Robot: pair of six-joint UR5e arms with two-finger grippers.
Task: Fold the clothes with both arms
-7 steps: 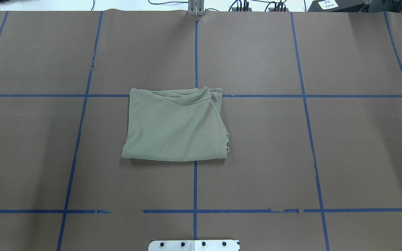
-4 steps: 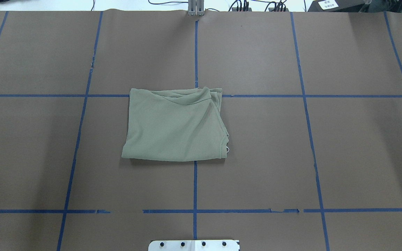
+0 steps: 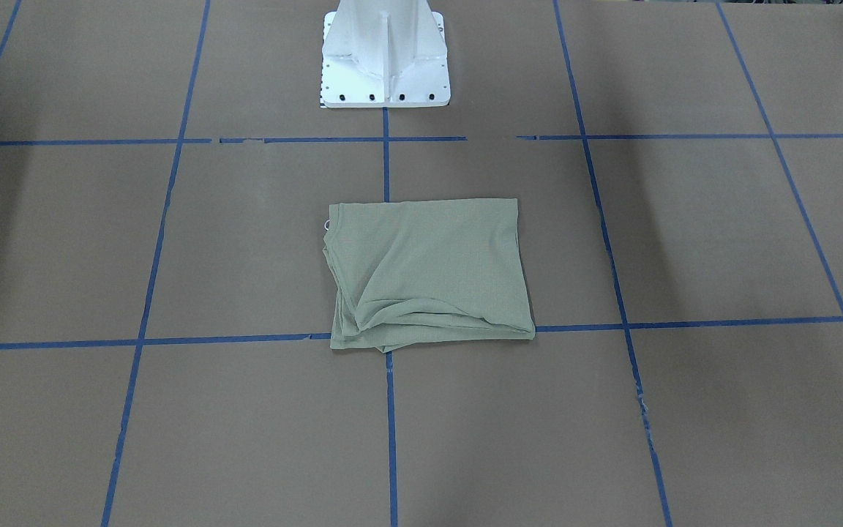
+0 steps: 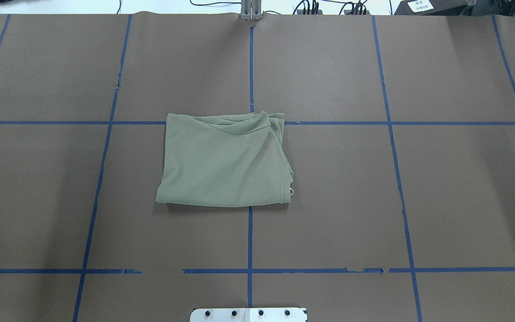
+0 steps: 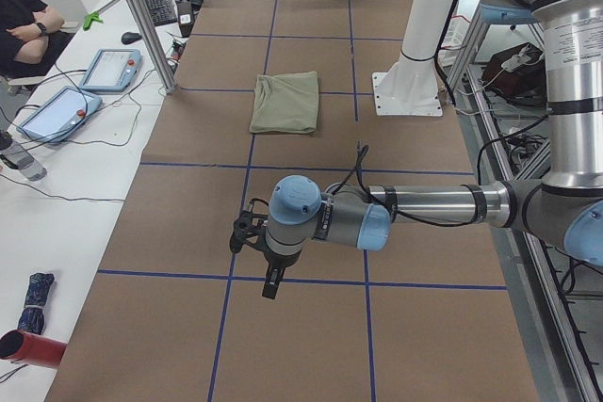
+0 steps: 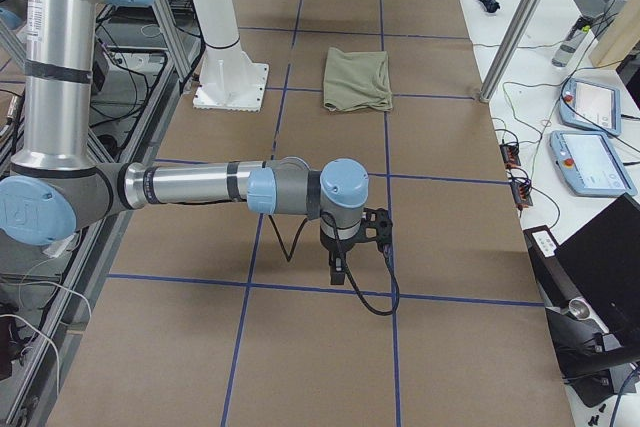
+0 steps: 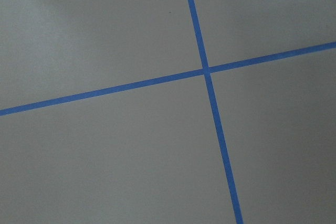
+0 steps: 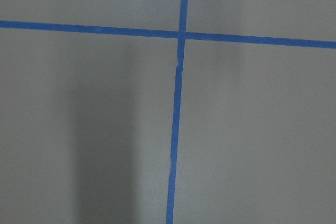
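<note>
The olive-green shirt (image 4: 224, 161) lies folded into a rough rectangle at the table's middle, with bunched folds along its far edge. It also shows as the shirt (image 3: 429, 271), the shirt (image 5: 285, 101) and the shirt (image 6: 357, 79). A bit of white tag (image 4: 291, 191) peeks out at its near right corner. My left gripper (image 5: 268, 284) hangs over bare paper far from the shirt, pointing down. My right gripper (image 6: 338, 272) does the same at the other end. I cannot tell whether either is open or shut. Both wrist views hold only brown paper and blue tape.
Blue tape lines (image 4: 250, 241) split the brown paper into a grid. The white pedestal base (image 3: 385, 73) stands in front of the shirt. Teach pendants (image 5: 108, 68) and cables lie on a side table where a person (image 5: 24, 16) sits. The same pendants (image 6: 590, 162) show from the other end.
</note>
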